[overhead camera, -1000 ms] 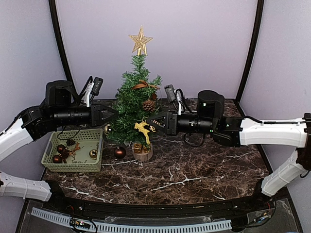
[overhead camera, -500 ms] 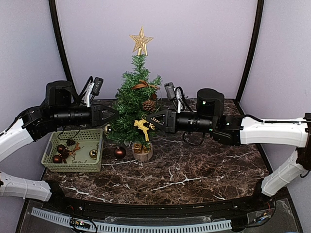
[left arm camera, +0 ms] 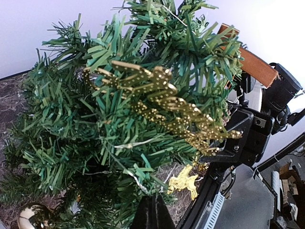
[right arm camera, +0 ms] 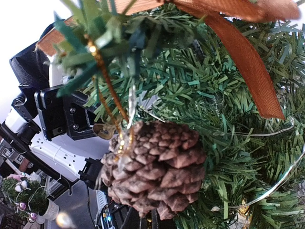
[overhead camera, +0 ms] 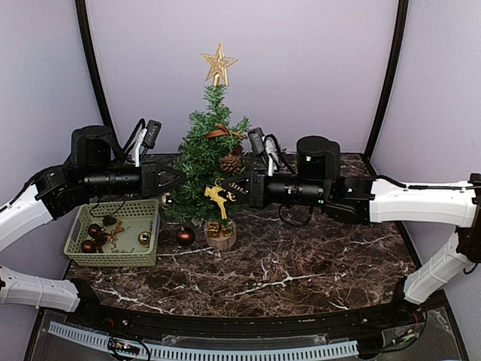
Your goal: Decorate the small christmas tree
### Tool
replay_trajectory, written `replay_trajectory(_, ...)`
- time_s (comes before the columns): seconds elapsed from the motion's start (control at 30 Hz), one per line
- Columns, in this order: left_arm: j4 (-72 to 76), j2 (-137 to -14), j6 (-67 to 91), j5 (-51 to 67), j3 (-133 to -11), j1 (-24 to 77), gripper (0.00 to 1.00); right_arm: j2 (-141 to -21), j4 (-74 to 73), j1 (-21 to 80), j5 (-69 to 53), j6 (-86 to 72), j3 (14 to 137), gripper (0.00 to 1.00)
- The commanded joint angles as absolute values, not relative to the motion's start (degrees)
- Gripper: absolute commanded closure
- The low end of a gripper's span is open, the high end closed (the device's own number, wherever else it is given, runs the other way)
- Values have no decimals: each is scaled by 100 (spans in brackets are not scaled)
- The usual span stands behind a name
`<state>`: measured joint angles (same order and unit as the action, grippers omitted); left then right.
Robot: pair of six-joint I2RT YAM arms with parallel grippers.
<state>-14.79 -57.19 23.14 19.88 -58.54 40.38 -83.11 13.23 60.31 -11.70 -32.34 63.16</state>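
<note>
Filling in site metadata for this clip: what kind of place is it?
Likely a robot test booth in a lab, not a home. Plain lavender walls with black frame posts close in a marble-pattern table, two robot arms stand at its near edge, and the small christmas tree looks staged.

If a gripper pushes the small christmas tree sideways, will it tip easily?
Probably yes: the small christmas tree is tall over a narrow wooden stump base. Its bristly branches look flexible, likely bending first.
</note>
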Motion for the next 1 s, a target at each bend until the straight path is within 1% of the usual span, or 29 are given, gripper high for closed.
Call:
replay_trajectory(0.0, -1193, -5647, 2255, 2331, -5735, 4017, 100, -8378, 1155, 6197, -612, -2970, 6574, 100)
replay_trajectory(0.37, -1153, -5627, 2263, 2374, -5678, 4016, 100, -8419, 866, 6284, 152, -3040, 6640, 100)
replay_trajectory(0.97, -1060, -5672, 2268, 2507, -5616, 4017, 100, -8637, 1518, 6284, 24, -3145, 6610, 100)
